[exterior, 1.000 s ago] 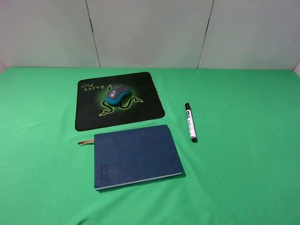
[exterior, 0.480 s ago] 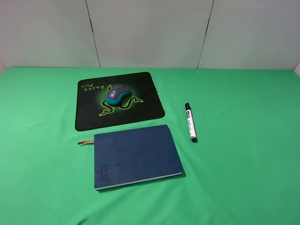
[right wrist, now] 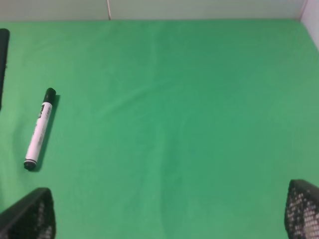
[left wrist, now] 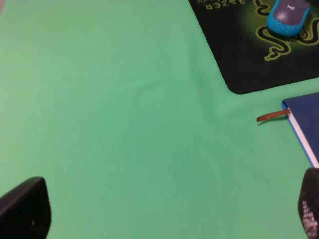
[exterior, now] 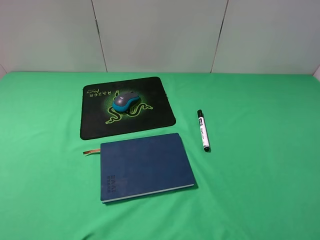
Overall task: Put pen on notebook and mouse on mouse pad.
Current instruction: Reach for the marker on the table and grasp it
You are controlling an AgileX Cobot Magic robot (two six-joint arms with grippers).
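- Both wide open, empty: left gripper (left wrist: 167, 211), right gripper (right wrist: 165, 214);
- mouse (exterior: 124, 101) already on mouse pad (exterior: 95, 127);
- risk: round pen (exterior: 203, 131) may roll from an off-centre pinch, missing notebook (exterior: 145, 165)

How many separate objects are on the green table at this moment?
4: the mouse pad at back left, the mouse on it, the notebook just in front, the pen to the notebook's right. None looks hidden.

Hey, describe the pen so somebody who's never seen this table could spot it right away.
On the green cloth, find the navy notebook. Just off its far right corner lies the pen, alone on bare cloth. It is the only slim white stick, black at both ends.
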